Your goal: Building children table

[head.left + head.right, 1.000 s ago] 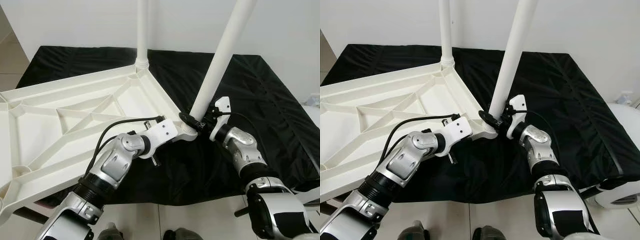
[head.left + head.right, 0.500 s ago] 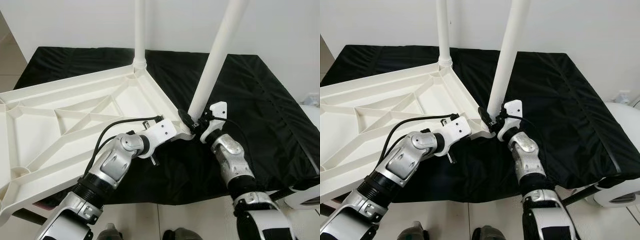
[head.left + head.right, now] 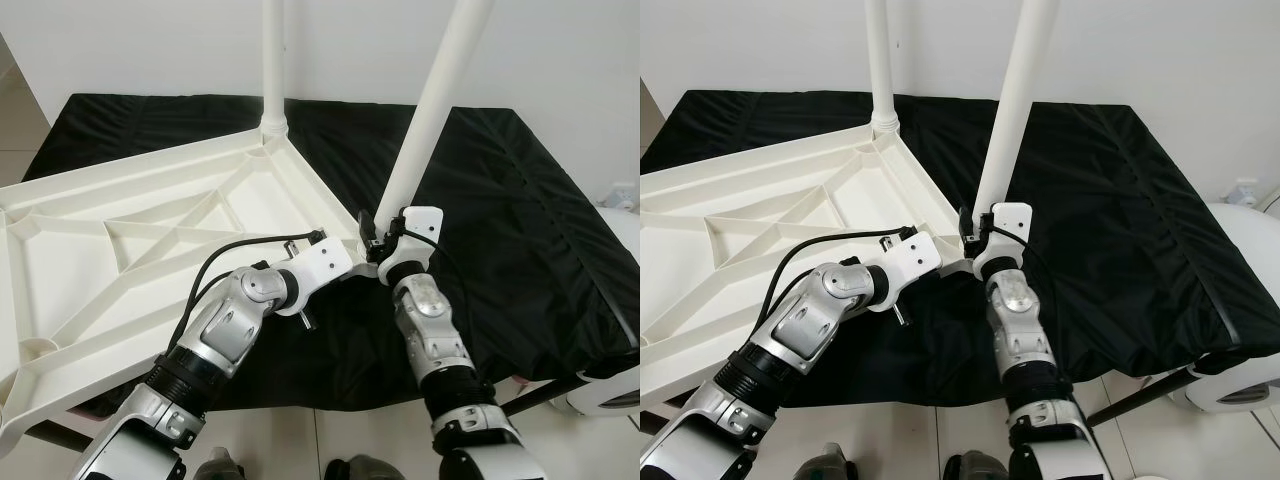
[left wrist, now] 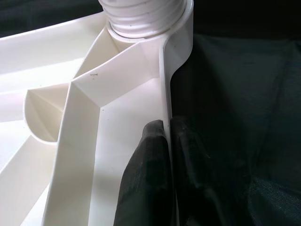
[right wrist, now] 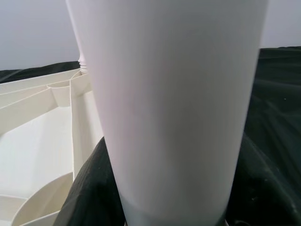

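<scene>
Black cloth (image 3: 500,200) covers the desk in front of me, against a plain white wall (image 3: 150,45). On it lies the white children's tabletop (image 3: 120,240), underside up, its ribbed frame showing and its near edge hanging past the cloth over the tiled floor (image 3: 300,440).

Two white legs stand up from the tabletop's right-hand edge. The far leg (image 3: 272,60) sits upright in the far corner socket. The near leg (image 3: 430,110) leans to the right, its base at the near corner socket, where I see a threaded collar (image 4: 143,16) in the left wrist view.

My left pincer (image 4: 164,155) is clamped on the tabletop's thin rim just short of that corner, one black finger (image 4: 146,174) on the inner side of the wall and the other on the outer side. My right pincer (image 3: 372,232) is at the base of the near leg, its black fingers set around the tube low down, and the leg runs close past the right wrist camera.
</scene>
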